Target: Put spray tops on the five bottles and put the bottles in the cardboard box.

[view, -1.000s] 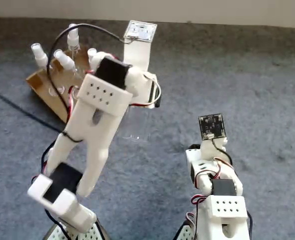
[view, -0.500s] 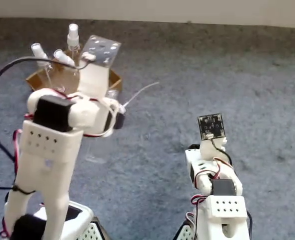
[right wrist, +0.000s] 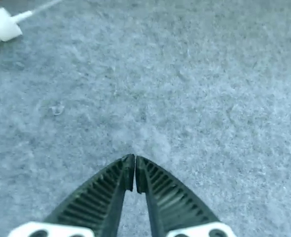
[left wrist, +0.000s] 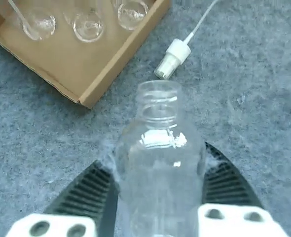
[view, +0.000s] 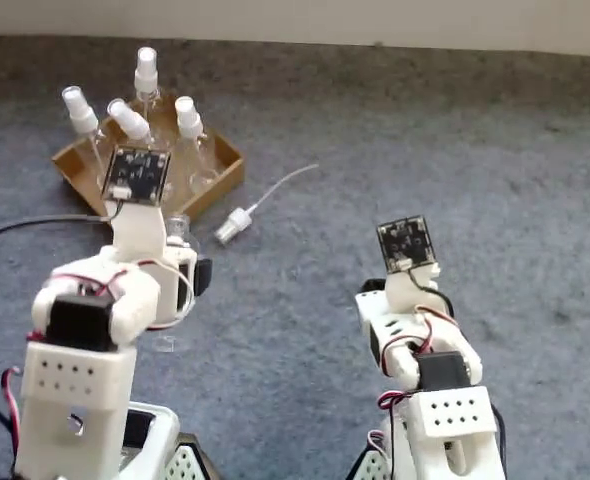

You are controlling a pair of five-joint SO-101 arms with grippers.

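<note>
Four capped bottles (view: 186,115) are being held by the box (view: 227,172). The fifth bottle (left wrist: 158,148), uncapped, is being clamped in the left gripper (left wrist: 158,168) near the box, with its top (view: 237,222) lying just beside. The open neck is being shown plainly by the left wrist view, and half hidden in the high view. The right gripper (right wrist: 134,173) is being held shut, empty.

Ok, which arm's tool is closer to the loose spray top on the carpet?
Left. The left tool grips the uncapped bottle right beside the spray top; the right tool sits shut, farther off across the carpet.
</note>
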